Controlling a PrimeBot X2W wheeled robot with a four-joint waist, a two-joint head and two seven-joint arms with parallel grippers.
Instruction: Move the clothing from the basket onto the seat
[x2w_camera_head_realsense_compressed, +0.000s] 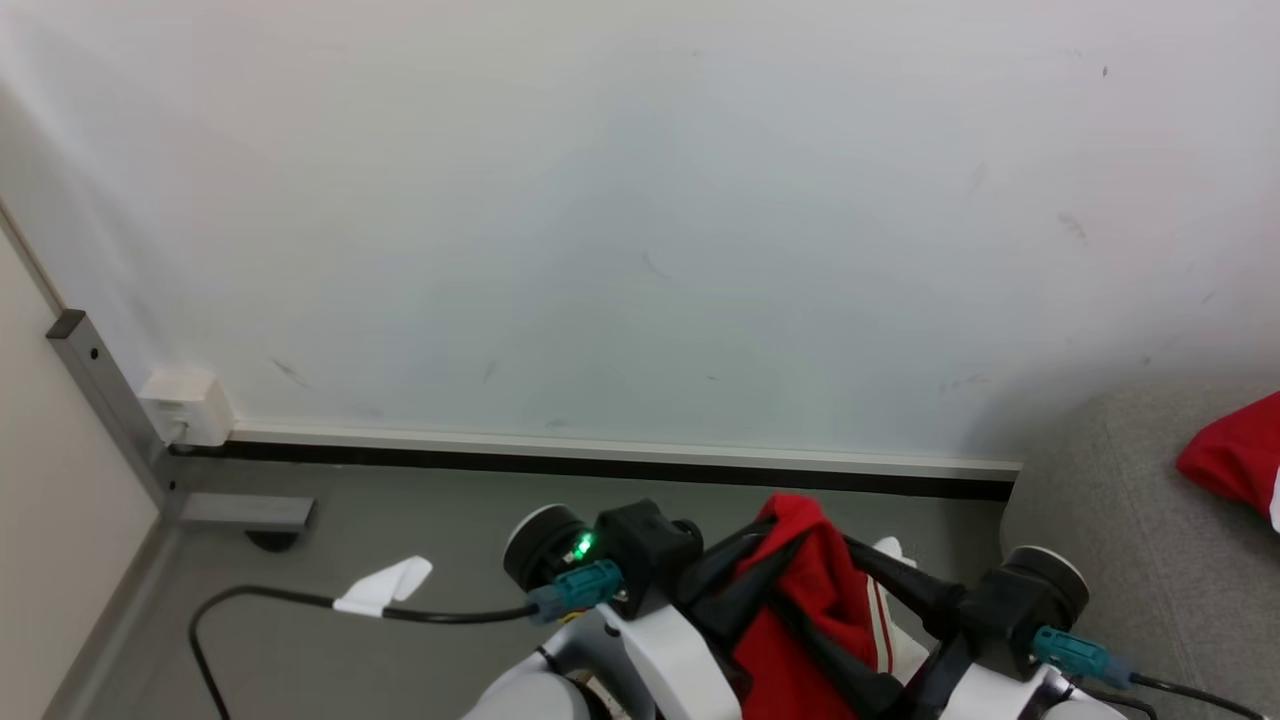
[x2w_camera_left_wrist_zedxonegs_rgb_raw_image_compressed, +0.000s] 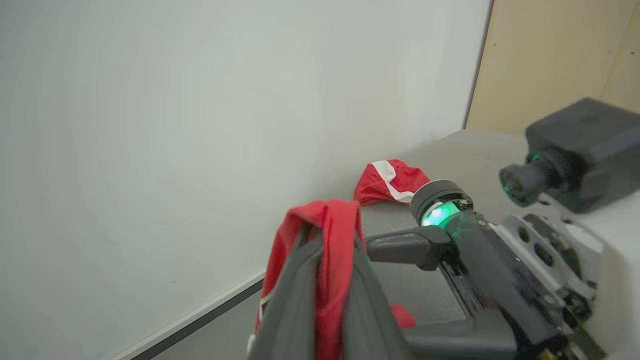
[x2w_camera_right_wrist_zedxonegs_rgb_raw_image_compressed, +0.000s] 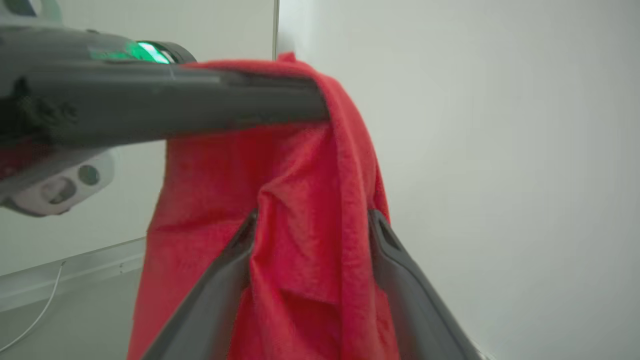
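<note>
Left jaws clamp the clothing tight; right jaws gape wide, its fabric hanging between them.

Grey seat: red-white garment lying on it. Grey floor: black cable hanging in front of it.

Bot had glossy white forearms, chunky black wrists with a green light, teal plugs on black cables and long dark fingers.
</note>
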